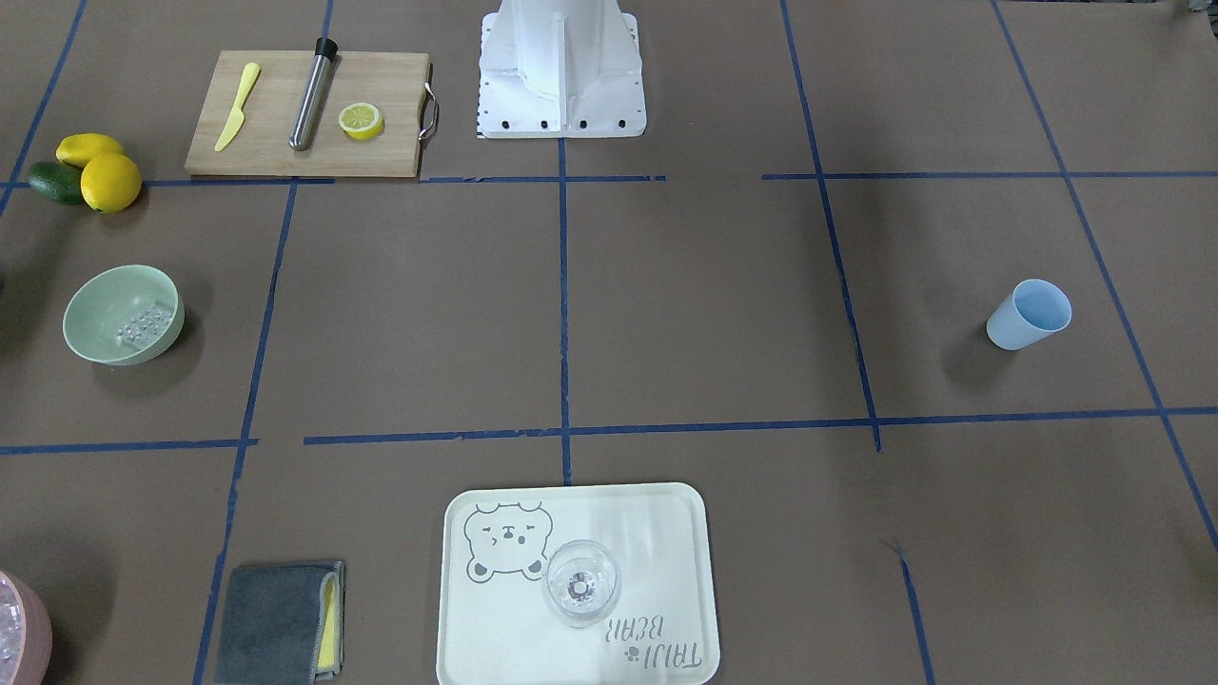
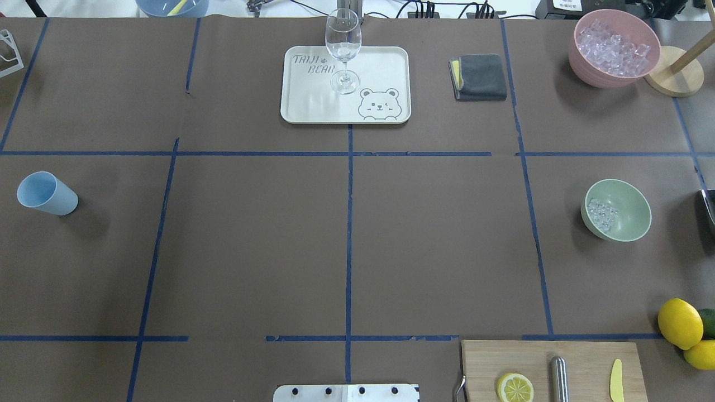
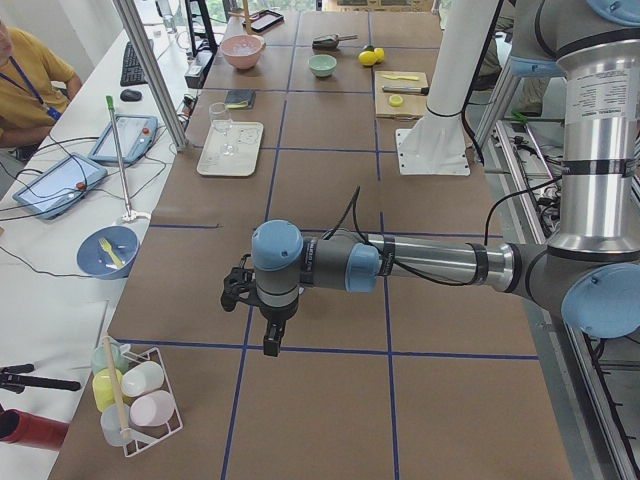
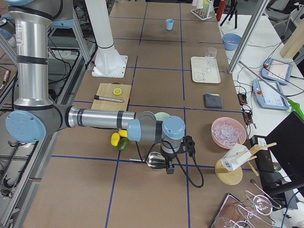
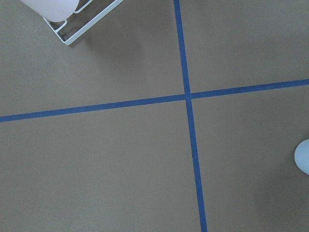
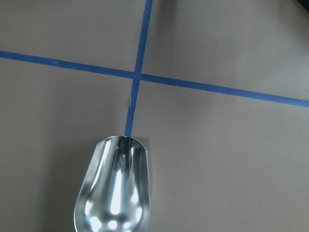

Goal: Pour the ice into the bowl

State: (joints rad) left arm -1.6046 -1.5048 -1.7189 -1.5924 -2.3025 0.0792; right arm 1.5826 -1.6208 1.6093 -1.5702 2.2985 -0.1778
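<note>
The ice (image 2: 602,214) is a small heap of clear, glassy cubes lying against one side of the inner wall of the bowl (image 2: 628,209), a single round, matte, mint-green bowl that stands upright on the brown paper-covered counter (image 2: 251,234) on the robot's right. A second, larger load of ice cubes (image 2: 614,44) fills one pink bowl (image 2: 592,75) at the far right corner, beside a round wooden base (image 2: 673,78). Nearer the robot sit two lemons (image 1: 110,181) touching one dark green fruit (image 1: 55,181), and one wooden cutting board (image 1: 276,143) carrying one yellow knife (image 1: 236,107), one steel rod with a black cap (image 1: 312,95) and one lemon half (image 1: 362,121). One folded grey cloth (image 2: 480,77) lies just beside one pale tray (image 2: 380,67) printed with a bear, on which one wine glass (image 2: 343,44) stands. One light blue cup (image 2: 46,194) is alone, far off on the left. The right end effector (image 4: 169,168) is low over the counter by a shiny steel scoop (image 6: 113,188); it is open and does not grip the scoop. The left end effector (image 3: 270,345) hangs above a tape crossing, and I cannot tell its opening.
</note>
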